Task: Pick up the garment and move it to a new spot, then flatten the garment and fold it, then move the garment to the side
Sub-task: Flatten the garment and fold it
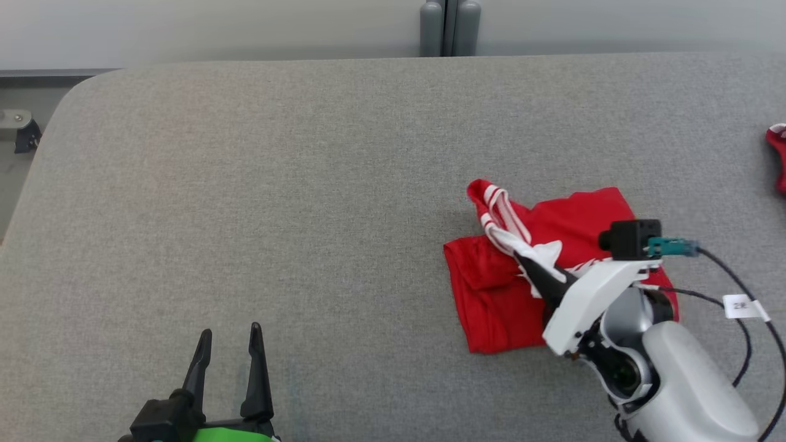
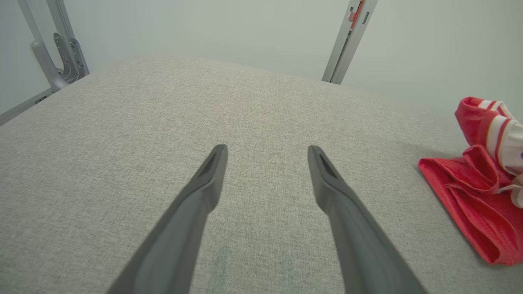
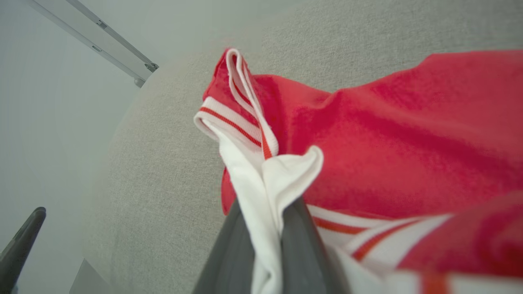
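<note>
Labels: there's a white tag (image 1: pixel 741 305) on the right arm's black cable (image 1: pixel 746 344), print blurred but starting with a 2. A black wrist camera (image 1: pixel 632 238) with a teal plug (image 1: pixel 669 247) sits on top of that arm.

Garment (image 1: pixel 491 294): red with white-and-red striped trim, bunched and partly doubled over. It lies on the grey table (image 1: pixel 307 184), right of centre in the near half. The striped band sticks up at its far-left corner.

Right gripper (image 1: pixel 525 261): reaches in from the near right over the garment. In the right wrist view the fingers (image 3: pixel 233 228) are clamped on a white fold of the trim, with cloth squeezed between them and almost no gap. The arm's pale shell covers the garment's near-right part in the head view.

Left gripper (image 1: pixel 230 334): near left, jaws spread wide, nothing between them. In the left wrist view bare table fabric shows in the gap. It is well apart from the garment, which sits at the right edge of that view (image 2: pixel 470 196).

Around:
- A second red item (image 1: pixel 777 156) is at the table's right edge, cut off by the frame, so I can't tell what it is.
- A grey post (image 1: pixel 450 27) stands behind the far edge.
- A metal bracket (image 1: pixel 18 126) is off the far-left corner.
- The stretch of table between the grippers is plain grey fabric.
</note>
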Available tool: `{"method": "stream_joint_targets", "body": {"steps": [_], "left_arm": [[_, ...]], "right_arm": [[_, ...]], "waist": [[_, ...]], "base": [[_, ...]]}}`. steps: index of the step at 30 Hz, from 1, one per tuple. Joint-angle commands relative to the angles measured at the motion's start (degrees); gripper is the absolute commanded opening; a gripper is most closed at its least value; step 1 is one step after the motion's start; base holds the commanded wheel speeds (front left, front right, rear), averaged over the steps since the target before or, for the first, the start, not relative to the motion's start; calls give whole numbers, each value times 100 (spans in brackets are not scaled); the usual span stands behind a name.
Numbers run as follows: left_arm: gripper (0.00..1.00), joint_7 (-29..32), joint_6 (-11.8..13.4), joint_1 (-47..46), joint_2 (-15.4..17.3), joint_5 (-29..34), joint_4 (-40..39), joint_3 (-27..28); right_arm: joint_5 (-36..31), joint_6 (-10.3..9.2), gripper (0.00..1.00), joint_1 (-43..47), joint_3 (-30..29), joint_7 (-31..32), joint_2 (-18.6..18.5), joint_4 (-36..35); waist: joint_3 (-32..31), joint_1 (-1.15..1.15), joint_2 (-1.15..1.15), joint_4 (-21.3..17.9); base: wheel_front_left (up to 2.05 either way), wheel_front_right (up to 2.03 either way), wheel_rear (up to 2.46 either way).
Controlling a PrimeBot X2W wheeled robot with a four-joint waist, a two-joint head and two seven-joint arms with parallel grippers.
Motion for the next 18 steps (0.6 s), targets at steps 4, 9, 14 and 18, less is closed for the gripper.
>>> {"method": "stream_joint_targets", "body": {"steps": [4, 9, 14, 18], "left_arm": [[100, -15, -12, 60, 9, 40, 19, 39], [100, -16, -14, 103, 9, 59, 57, 53], [100, -16, -42, 157, 9, 117, 110, 97], [100, -15, -27, 234, 9, 158, 112, 195]], "right_arm": [[-227, 1, 0, 77, 218, -205, 266, 237], [-346, 1, 100, 23, 335, -517, 518, 451], [11, 1, 100, 213, 496, -813, 628, 129], [160, 1, 100, 582, 639, -1234, 383, -404]], "waist": [[-14, 0, 0, 21], [-37, 0, 0, -1], [-153, 0, 0, -17], [-324, 0, 0, -39]], "base": [[0, 0, 0], [0, 0, 0], [0, 0, 0], [0, 0, 0]]}}
